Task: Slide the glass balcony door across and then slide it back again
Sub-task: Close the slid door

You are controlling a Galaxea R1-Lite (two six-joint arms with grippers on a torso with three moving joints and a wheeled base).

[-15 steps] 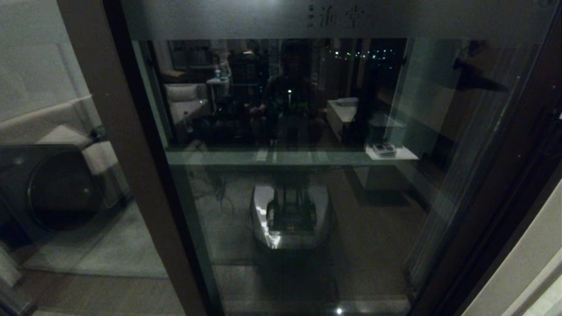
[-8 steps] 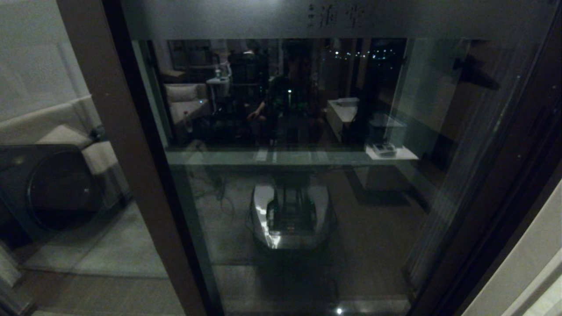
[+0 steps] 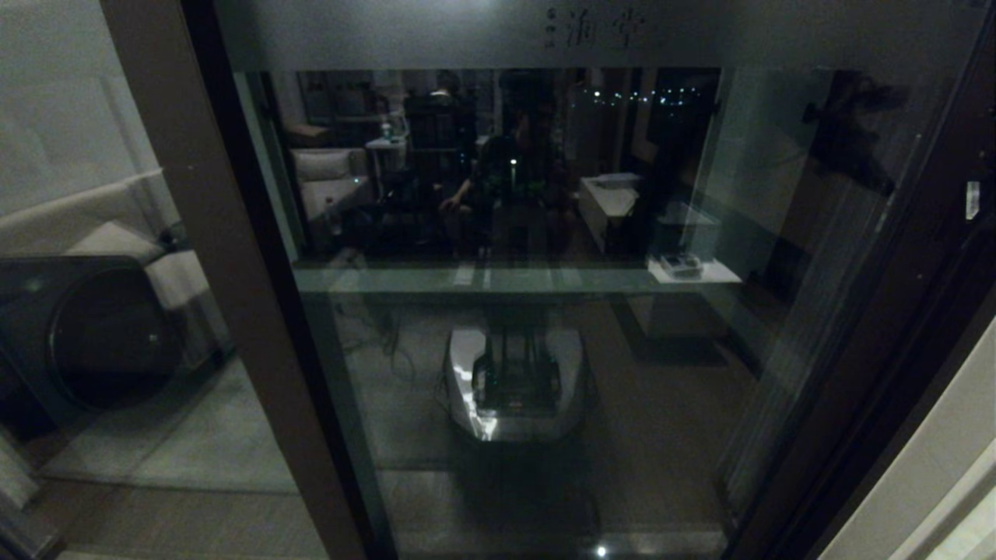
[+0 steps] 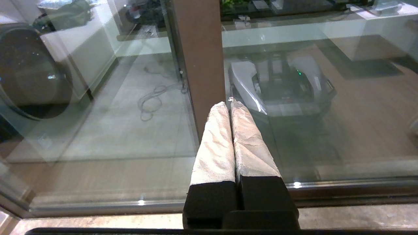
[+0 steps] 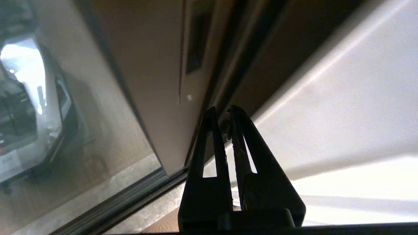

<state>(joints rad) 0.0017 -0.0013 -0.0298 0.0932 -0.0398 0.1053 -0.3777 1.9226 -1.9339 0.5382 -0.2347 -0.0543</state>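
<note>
The glass balcony door (image 3: pixel 545 350) fills the head view, with a frosted band with characters (image 3: pixel 591 31) across its top. Its dark brown stile (image 5: pixel 153 81) carries a slim recessed black handle (image 5: pixel 195 42). My right gripper (image 5: pixel 222 112) is shut on nothing, its black tips at the gap between that stile's edge and the white wall, below the handle. Over at the left, my left gripper (image 4: pixel 229 103) is also shut, and its cloth-wrapped fingers (image 4: pixel 215 143) point at the fixed brown post (image 4: pixel 199 58) low down. Neither gripper shows directly in the head view.
The brown post (image 3: pixel 202 233) bounds the fixed left panel, behind which sit a sofa and a black round-fronted appliance (image 3: pixel 93 334). A white wall (image 5: pixel 326 98) stands right of the door. The floor track (image 4: pixel 326 192) runs along the bottom. My base is reflected in the glass (image 3: pixel 513 381).
The dark reflection of my right arm in the glass at the upper right has grown and shifted. The door and the brown post have not visibly moved.
</note>
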